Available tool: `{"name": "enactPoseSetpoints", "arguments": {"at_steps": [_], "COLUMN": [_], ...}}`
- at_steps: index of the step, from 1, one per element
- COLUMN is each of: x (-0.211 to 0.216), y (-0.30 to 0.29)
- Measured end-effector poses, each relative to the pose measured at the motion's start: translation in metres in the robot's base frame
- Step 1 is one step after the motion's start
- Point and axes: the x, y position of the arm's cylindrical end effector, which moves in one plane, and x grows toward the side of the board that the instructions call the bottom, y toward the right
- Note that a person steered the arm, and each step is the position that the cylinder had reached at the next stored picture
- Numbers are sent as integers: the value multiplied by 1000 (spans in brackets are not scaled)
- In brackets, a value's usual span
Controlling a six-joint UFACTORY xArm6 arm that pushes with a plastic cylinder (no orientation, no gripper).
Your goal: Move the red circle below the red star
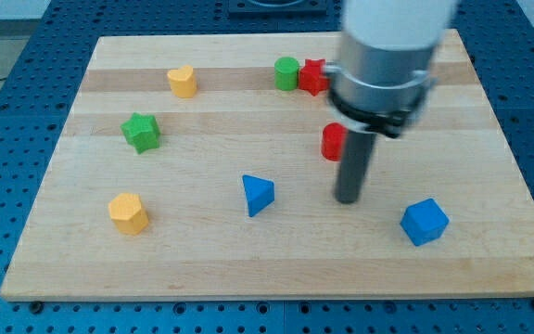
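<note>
The red circle (333, 141) stands on the wooden board (202, 250), right of the middle, partly hidden by my rod. The red star (314, 76) sits near the view's top, touching a green circle (287, 72) on its left and partly covered by the arm's body on its right. The red circle is below the star and slightly to its right. My tip (346, 199) is on the board, just below and a little right of the red circle.
A yellow heart (183, 81) is at the top left, a green star (142, 132) at the left, a yellow hexagon (129, 212) at the lower left. A blue triangle (258, 194) lies left of my tip, a blue cube (424, 222) at the lower right.
</note>
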Motion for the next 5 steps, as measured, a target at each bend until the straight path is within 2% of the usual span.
{"name": "enactPoseSetpoints", "arguments": {"at_steps": [1, 2, 3, 5], "x": [-23, -39, -58, -60], "y": [2, 38, 19, 13]}}
